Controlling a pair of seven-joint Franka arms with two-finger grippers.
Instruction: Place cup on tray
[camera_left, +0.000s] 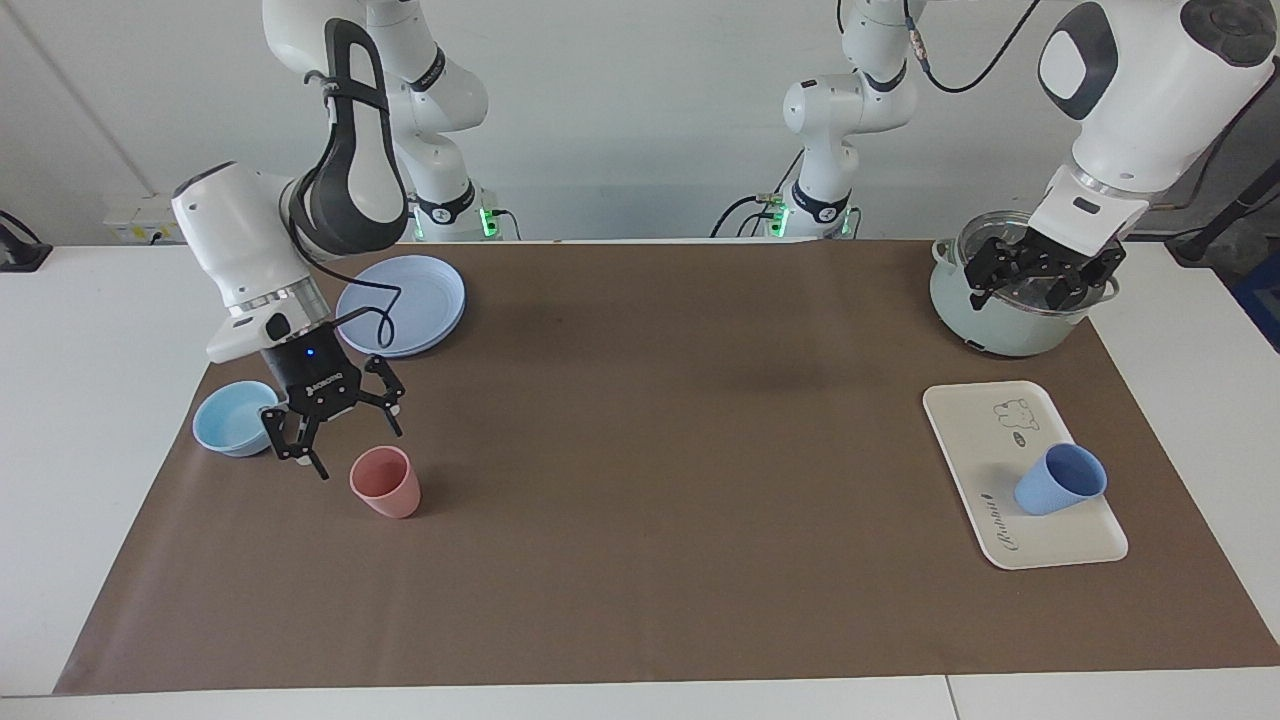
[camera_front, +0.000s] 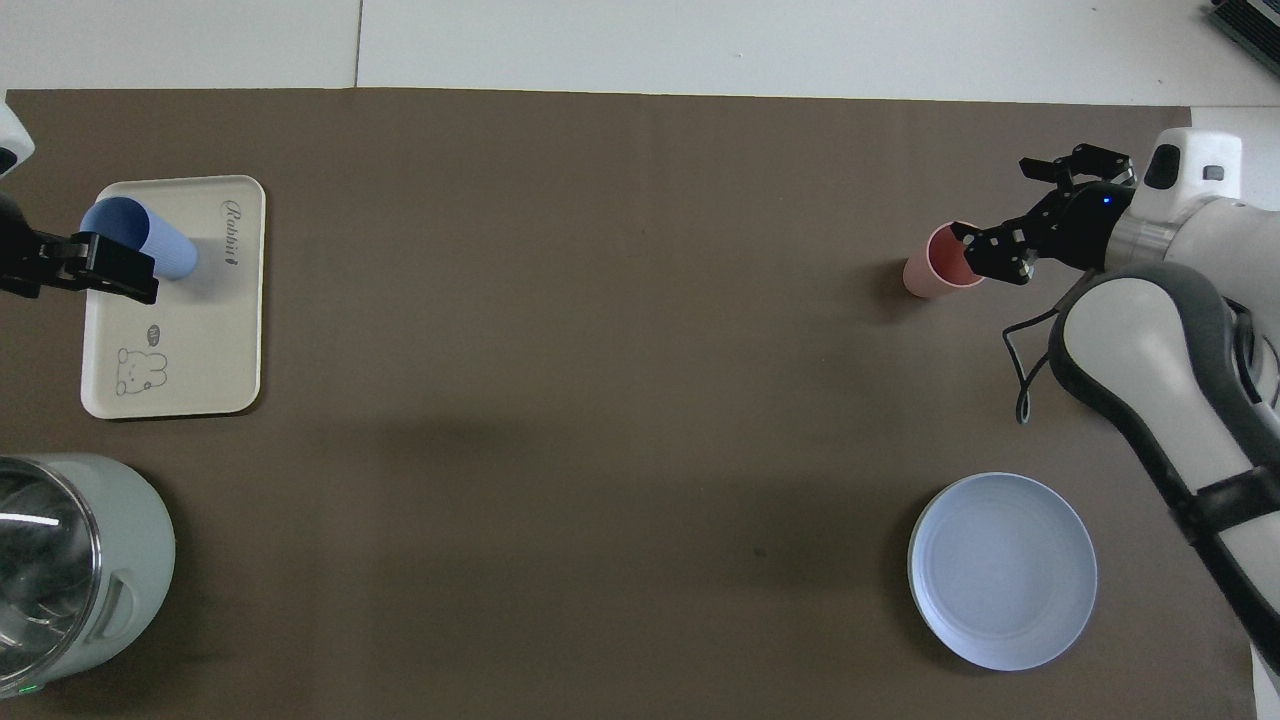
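Since the cup (camera_left: 1060, 479) already stands on the tray (camera_left: 965, 420), you see both end effectors open: left end effector (camera_left: 1035, 277) over the tray, right end effector (camera_left: 335, 430) above the pink cup (camera_left: 386, 482).

Mid worktop (camera_left: 650, 450) is wide open for my tools, tons of room. Clutter's only at the ends: pot (camera_left: 1000, 315) + tray (camera_left: 965, 440) w/ cup (camera_left: 1060, 480) one end, pink cup (camera_left: 385, 482), bowl (camera_left: 232, 418), plate (camera_left: 425, 300) at the other.

The periwinkle cup (camera_left: 1060, 479) is seen upright on the cream tray (camera_left: 985, 440) — mouth up in the facing view.
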